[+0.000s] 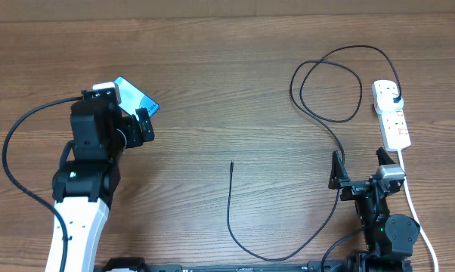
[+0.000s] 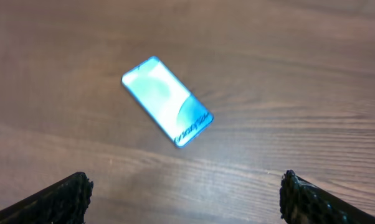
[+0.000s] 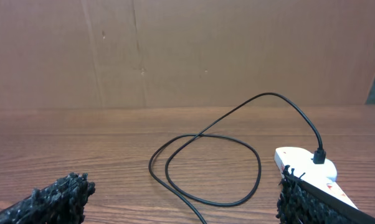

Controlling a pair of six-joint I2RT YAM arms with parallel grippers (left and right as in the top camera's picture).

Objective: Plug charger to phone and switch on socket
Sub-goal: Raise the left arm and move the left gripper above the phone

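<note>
The phone (image 2: pixel 167 101) lies flat on the wooden table with its blue-cyan screen up; in the overhead view the phone (image 1: pixel 139 96) is partly covered by my left arm. My left gripper (image 2: pixel 187 194) hovers open just short of it, nothing between its fingers. The charger (image 1: pixel 328 121) loops at the back right; its plug (image 3: pixel 319 155) sits in the white socket (image 1: pixel 391 115), and the slim tip (image 1: pixel 232 164) lies free mid-table. My right gripper (image 1: pixel 359 168) stands open near the socket's front end, empty, with the charger (image 3: pixel 206 168) looped ahead of it.
The socket's white cord (image 1: pixel 415 208) runs down the right side past my right arm. A brown board wall (image 3: pixel 187 50) closes off the far edge of the table. The charger cable curves along the front edge (image 1: pixel 273 257).
</note>
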